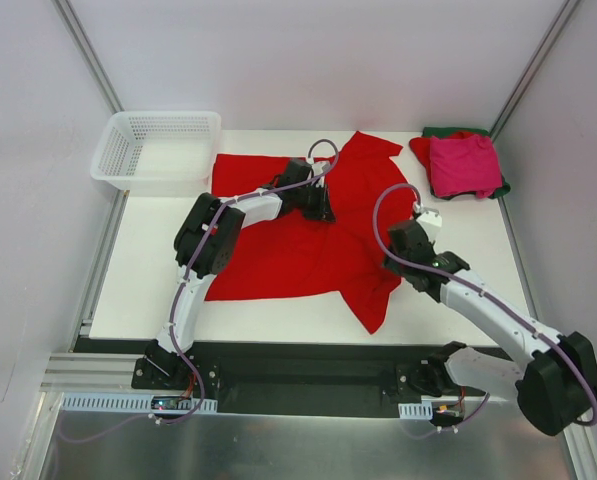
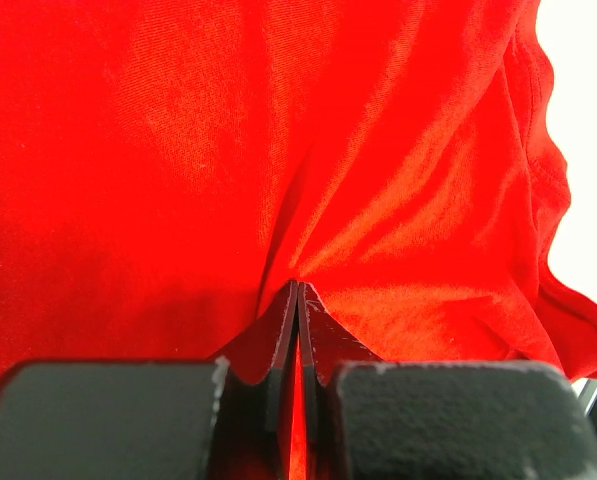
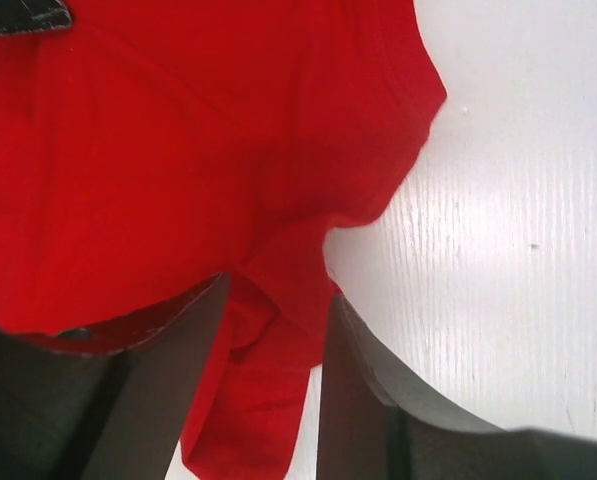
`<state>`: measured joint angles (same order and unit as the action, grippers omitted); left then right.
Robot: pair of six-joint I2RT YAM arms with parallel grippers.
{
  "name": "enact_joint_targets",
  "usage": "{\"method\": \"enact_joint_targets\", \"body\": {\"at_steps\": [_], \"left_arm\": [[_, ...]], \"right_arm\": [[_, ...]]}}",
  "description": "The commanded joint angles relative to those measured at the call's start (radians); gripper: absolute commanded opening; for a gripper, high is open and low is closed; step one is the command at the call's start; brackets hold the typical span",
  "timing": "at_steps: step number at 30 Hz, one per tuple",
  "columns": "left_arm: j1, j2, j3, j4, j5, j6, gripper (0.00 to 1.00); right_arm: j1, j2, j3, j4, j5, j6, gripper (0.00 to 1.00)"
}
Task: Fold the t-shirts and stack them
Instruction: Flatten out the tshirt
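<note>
A bright red t-shirt (image 1: 298,250) lies spread and rumpled across the middle of the white table, and it fills the left wrist view (image 2: 228,150). My left gripper (image 1: 325,210) (image 2: 298,285) is shut on a pinched ridge of it near its upper middle. My right gripper (image 1: 396,240) (image 3: 278,290) is at the shirt's right edge. Its jaws stand apart, with a loose fold of the red cloth (image 3: 268,330) lying below them. At the back right is a folded pile. A magenta-pink t-shirt (image 1: 465,165) is on top, and dark green cloth (image 1: 448,131) shows beneath it.
A white mesh basket (image 1: 158,150) stands at the table's back left corner. Bare table (image 3: 498,250) lies to the right of the red shirt. Metal frame posts rise at both back corners.
</note>
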<state>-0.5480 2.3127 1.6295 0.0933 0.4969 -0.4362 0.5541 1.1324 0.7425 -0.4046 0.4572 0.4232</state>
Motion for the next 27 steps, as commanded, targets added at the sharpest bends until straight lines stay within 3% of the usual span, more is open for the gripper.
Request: {"method": "enact_joint_targets", "body": {"at_steps": [1,12,16,23,27], "left_arm": [[0.022,-0.029,-0.016,-0.069,-0.043,0.010,0.00],[0.085,-0.027,0.016,-0.118,-0.061,-0.029,0.00],[0.088,-0.030,0.015,-0.121,-0.060,-0.026,0.00],[0.089,-0.029,0.012,-0.121,-0.050,-0.026,0.00],[0.088,-0.029,0.009,-0.121,-0.044,-0.022,0.00]], "right_arm": [[-0.005,-0.150,-0.112,-0.063,-0.003,0.101,0.49],[-0.003,-0.358,-0.219,-0.224,-0.002,0.152,0.47],[-0.003,-0.321,-0.238,-0.206,-0.002,0.155,0.45],[-0.005,-0.183,-0.264,-0.039,-0.035,0.150,0.23],[-0.003,-0.088,-0.246,0.056,-0.061,0.138,0.22]]}}
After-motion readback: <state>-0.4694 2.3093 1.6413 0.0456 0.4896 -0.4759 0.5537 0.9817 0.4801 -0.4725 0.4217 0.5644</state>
